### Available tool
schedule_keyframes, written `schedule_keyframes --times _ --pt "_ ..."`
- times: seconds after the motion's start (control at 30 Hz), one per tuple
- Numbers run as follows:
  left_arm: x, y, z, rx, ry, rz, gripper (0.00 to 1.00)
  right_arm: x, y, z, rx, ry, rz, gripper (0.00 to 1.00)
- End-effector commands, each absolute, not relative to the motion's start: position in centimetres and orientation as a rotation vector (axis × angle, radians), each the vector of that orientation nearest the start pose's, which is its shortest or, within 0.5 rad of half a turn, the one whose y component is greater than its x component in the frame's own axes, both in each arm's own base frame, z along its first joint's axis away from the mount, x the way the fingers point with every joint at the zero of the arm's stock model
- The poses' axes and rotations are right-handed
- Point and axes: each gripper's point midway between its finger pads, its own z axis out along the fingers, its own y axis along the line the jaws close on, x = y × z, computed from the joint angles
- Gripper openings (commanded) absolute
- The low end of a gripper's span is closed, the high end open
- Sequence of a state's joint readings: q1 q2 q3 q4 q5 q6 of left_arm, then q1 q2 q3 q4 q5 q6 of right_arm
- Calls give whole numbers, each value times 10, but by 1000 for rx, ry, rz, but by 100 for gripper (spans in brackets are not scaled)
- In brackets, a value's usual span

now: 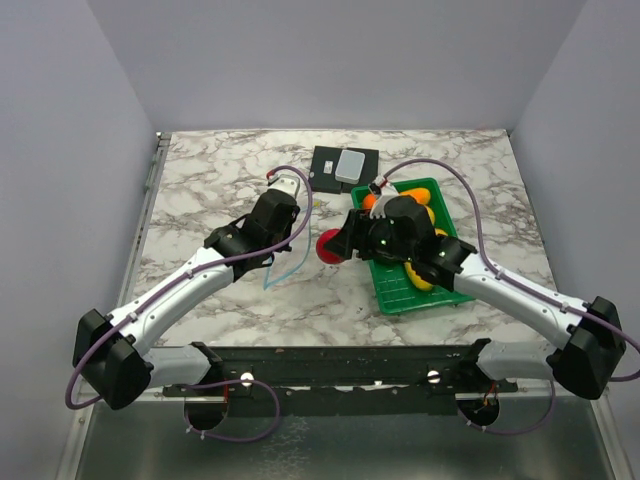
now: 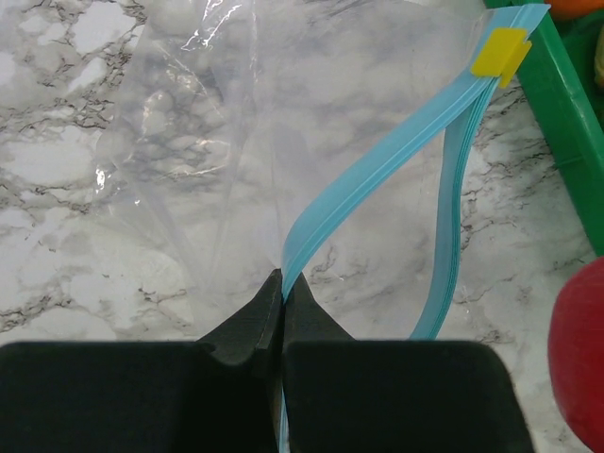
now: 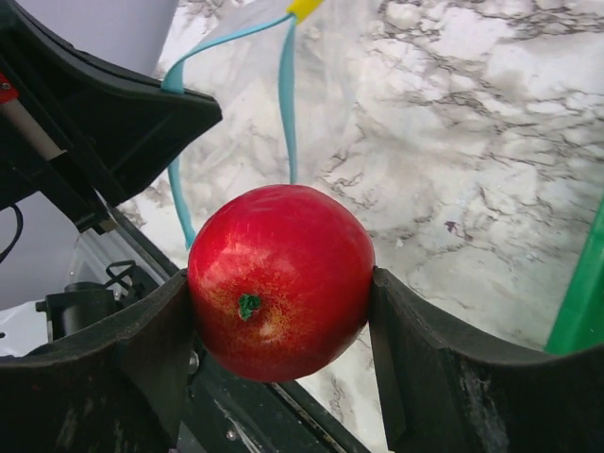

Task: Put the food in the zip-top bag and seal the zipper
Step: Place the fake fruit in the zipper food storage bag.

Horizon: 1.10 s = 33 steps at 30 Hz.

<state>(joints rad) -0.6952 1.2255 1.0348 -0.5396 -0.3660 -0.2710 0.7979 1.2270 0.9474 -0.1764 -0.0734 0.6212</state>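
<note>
Two arms meet mid-frame in the top view, with the green tray (image 1: pixel 398 292) of other fruits (image 1: pixel 421 196) right of center and the clear zip-top bag (image 2: pixel 217 142) held up above the marble to its left. Left gripper (image 2: pixel 283 294) pinches tight on the blue zipper (image 2: pixel 377 175). Right gripper (image 3: pixel 279 311) clamps the red round fruit (image 3: pixel 283 264) beside the bag's parted mouth.

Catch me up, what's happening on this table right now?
The left end effector is shut on one lip of the zipper, holding the zip-top bag with its mouth parted. The right end effector grips the red fruit near that mouth, not yet inside. Other fruits sit in the green tray.
</note>
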Motion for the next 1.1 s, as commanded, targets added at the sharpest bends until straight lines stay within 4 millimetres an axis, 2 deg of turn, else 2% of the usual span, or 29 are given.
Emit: schedule_keyframes --times 0.0,0.2,0.43,0.6,0.83,0.9,1.07 --pt "289 -179 191 296 2198 -147 0 245 337 244 -273 2063 1104 20" --pt "289 -181 191 299 2198 -163 0 246 360 248 -300 2046 1140 20" --pt "289 -182 192 295 2198 -179 0 254 378 240 -294 2060 1132 20" --pt "290 -181 193 283 2197 -191 0 260 386 227 -283 2085 1091 20" --pt "289 -182 198 280 2182 -221 0 272 391 206 -256 2120 1015 20" --pt "288 -184 202 285 2166 -246 0 272 388 195 -249 2156 973 20" --pt "285 -191 211 303 2132 -309 0 282 382 184 -203 2188 853 21"
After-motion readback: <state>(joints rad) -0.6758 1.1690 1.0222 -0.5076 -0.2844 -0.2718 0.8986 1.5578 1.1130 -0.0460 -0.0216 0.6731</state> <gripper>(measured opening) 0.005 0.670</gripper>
